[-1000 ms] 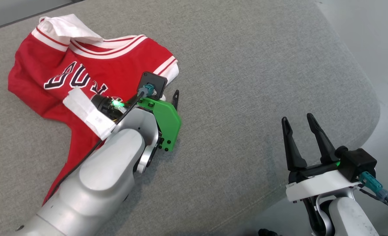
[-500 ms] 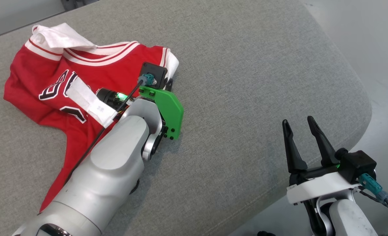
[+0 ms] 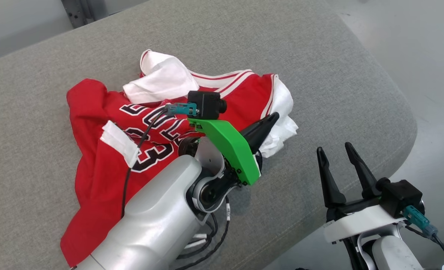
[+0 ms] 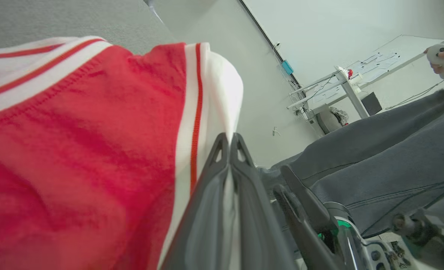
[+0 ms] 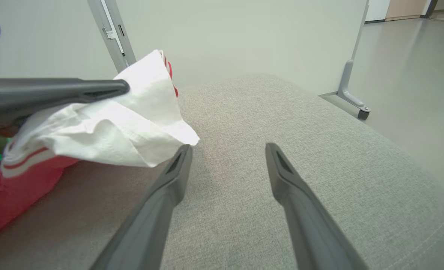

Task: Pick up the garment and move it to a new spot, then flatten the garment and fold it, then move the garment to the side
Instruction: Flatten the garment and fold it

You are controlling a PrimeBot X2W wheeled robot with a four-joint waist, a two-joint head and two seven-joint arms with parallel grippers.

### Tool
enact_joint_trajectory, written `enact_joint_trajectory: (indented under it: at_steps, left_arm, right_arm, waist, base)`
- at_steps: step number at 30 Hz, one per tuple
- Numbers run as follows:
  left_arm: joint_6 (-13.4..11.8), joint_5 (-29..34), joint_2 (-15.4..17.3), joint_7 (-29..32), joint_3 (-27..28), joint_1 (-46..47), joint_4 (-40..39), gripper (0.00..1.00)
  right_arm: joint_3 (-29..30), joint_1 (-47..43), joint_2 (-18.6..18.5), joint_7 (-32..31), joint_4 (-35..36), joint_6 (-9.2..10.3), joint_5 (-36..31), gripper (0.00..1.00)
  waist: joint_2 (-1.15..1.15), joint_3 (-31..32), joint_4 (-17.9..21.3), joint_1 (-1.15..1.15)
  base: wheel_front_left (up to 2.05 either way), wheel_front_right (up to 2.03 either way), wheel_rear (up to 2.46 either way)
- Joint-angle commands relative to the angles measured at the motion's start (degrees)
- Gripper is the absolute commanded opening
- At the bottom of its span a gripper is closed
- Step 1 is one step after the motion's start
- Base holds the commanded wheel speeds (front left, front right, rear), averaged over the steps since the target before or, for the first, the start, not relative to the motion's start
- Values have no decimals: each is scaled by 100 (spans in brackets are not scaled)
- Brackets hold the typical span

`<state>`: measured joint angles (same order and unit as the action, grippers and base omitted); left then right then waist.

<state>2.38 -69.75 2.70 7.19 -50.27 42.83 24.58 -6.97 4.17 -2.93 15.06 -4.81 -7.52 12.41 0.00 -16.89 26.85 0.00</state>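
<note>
Grey cushion (image 3: 319, 75) — garment (image 3: 94, 112) in left gripper (image 3: 273, 117)

The garment (image 3: 94, 112) shows the number 23; its lettering is unreadable.

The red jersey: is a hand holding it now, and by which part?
The left hand is shut on the jersey, at its white edge beside the striped trim. The right hand is open and holds nothing.

1. Grey woven-fabric upholstered cushion w/ rounded corners (image 3: 338, 67) took up the foreground.
2. Glossy pale-grey floor (image 5: 413, 56) lay beyond.
3. Plain off-white wall (image 5: 225, 30) stood behind, w/ a grey metal frame leg on small castor (image 5: 345, 88) nearby.
4. White-topped table (image 4: 417, 45) stood further off.
</note>
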Motion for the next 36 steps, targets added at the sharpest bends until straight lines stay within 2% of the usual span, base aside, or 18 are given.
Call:
enact_joint_trajectory:
  at_steps: [1, 2, 3, 4, 5, 9, 14, 16, 19, 23, 26, 30, 36]
  left_arm:
    - [-139, -88, 41, -133, -59, 4, 133, 0]
    - [-271, 25, 43, -297, -173, 125, 334, 0]
    - [-374, 237, 39, -478, -308, 262, 540, 35]
    - [-460, 355, 35, -617, -465, 318, 768, 87]
    - [-503, 400, 34, -687, -597, 295, 971, 100]
    - [-455, 295, 31, -941, -919, 363, 1224, 100]
    - [-503, 224, 34, -1554, -1073, 450, 978, 100]
    - [-638, 328, 47, -1845, -995, 480, 899, 100]
    - [-1023, 615, 397, -2070, -899, 494, 895, 100]
    - [-1503, 828, 862, -2066, -857, 401, 1030, 100]
    - [-1698, 890, 1005, -1995, -902, 475, 1205, 100]
    - [-1633, 795, 840, -1630, -1004, 575, 1409, 100]
    - [-1524, 749, 621, -999, -1207, 712, 1912, 100]
  right_arm:
    - [-3, 41, -1, 18, -18, 6, 8, 100]
    - [4, 32, -2, 18, -22, 6, 23, 100]
    - [5, 22, 1, 17, -22, 6, 33, 100]
    - [3, 11, 3, 17, -29, 6, 41, 100]
    - [-1, -2, 2, 17, -47, 6, 40, 100]
    - [94, -34, -1, 17, -57, 6, 50, 100]
    - [226, -137, -3, 17, -33, 6, -38, 100]
    - [288, -183, 0, 17, -5, 6, -82, 100]
    - [347, -228, -2, 17, 34, 6, -147, 100]
    - [356, -256, -37, 17, 60, 6, -211, 100]
    - [306, -156, -62, 17, 76, 6, -233, 100]
    - [237, -69, -74, 17, 70, 6, -233, 100]
    - [193, 8, -79, 17, 69, 6, -183, 100]
  waist:
    - [0, -45, 80, 0]
    - [0, -56, 91, 0]
    - [0, -71, 101, 0]
    - [0, -82, 109, 0]
    - [0, -90, 115, 0]
    - [0, -105, 32, 0]
    - [0, -20, -268, 0]
    - [0, 34, -431, 0]
    - [0, 108, -669, 0]
    - [0, 142, -959, 0]
    - [0, 115, -1055, 0]
    - [0, 75, -1067, 0]
    - [0, -65, -870, 0]
  base:
    - [0, 0, 0]
    - [0, 0, 0]
    - [0, 0, 0]
    - [0, 0, 0]
    - [0, 0, 0]
    - [0, 0, 0]
    - [0, 0, 0]
    - [0, 0, 0]
    - [0, 0, 0]
    - [0, 0, 0]
    - [0, 0, 0]
    - [0, 0, 0]
    - [0, 0, 0]
